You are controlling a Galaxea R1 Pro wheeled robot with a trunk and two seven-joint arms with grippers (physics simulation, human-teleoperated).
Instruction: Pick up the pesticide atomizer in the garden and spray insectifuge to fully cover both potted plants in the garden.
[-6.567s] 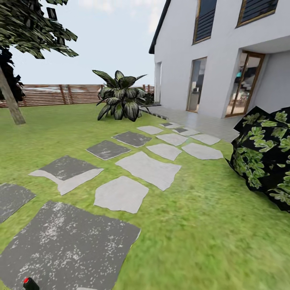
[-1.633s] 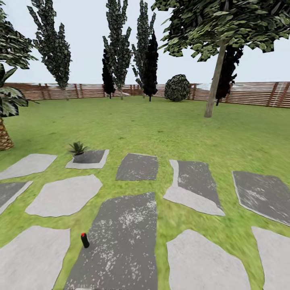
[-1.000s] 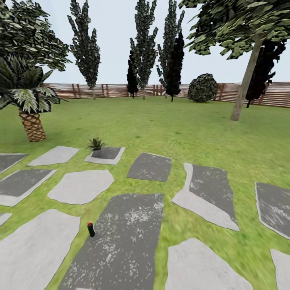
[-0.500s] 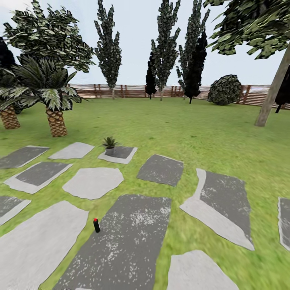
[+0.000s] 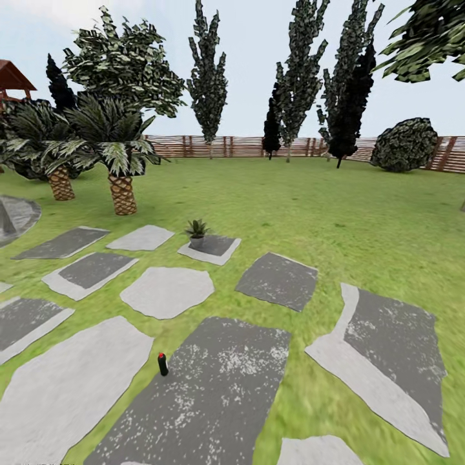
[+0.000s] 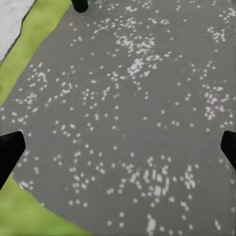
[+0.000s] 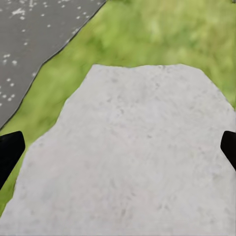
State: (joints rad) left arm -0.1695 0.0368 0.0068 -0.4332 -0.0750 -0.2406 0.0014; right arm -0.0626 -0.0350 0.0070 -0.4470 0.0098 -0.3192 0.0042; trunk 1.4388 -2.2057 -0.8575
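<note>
- Where the lawn (image 5: 361, 213) meets the dark speckled stepping stone (image 5: 206, 394), the pesticide atomizer (image 5: 162, 364) stands upright on that stone's edge, dark-bodied with a red cap.
- One small potted plant (image 5: 196, 230) sits further off, on the corner of a dark stone (image 5: 213, 248).
- Two palms (image 5: 116, 152) stand beyond it; a slatted wooden fence (image 5: 245, 146) closes the garden.
- Left claw (image 6: 118, 147): fingertips spread wide apart over the speckled stone, gripping nothing; the atomizer's base shows ahead.
- Right claw (image 7: 118, 152): fingertips wide apart over a pale stone (image 7: 132, 162), gripping nothing.
</note>
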